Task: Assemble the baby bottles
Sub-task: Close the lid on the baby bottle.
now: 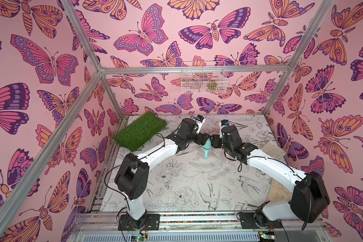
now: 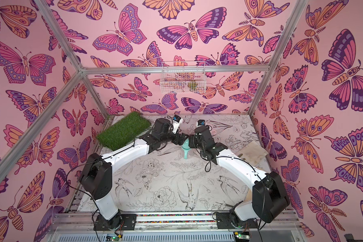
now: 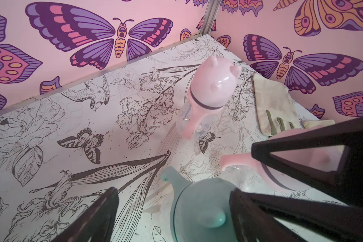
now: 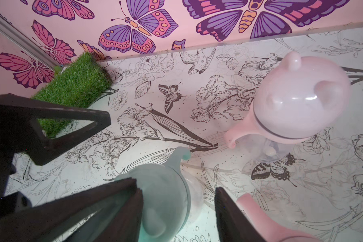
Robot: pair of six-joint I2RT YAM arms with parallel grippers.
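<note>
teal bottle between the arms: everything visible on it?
The teal baby bottle has a clear rounded plastic body, a teal ring with a curved handle, and a fitted translucent teal domed cap with an ear bump. It stands upright on the table. The left tool and right tool straddle its cap, jaws open, each seemingly touching one side.

1. From their front bases, the left arm [image 1: 155, 150] and right arm [image 1: 270, 165] reach inward, elbows bent outward.
2. The left gripper [image 1: 205, 140] and right gripper [image 1: 213, 142] point inward toward each other, nearly touching.
3. Both sets of jaws stand part-way apart; grip unconfirmed.
</note>
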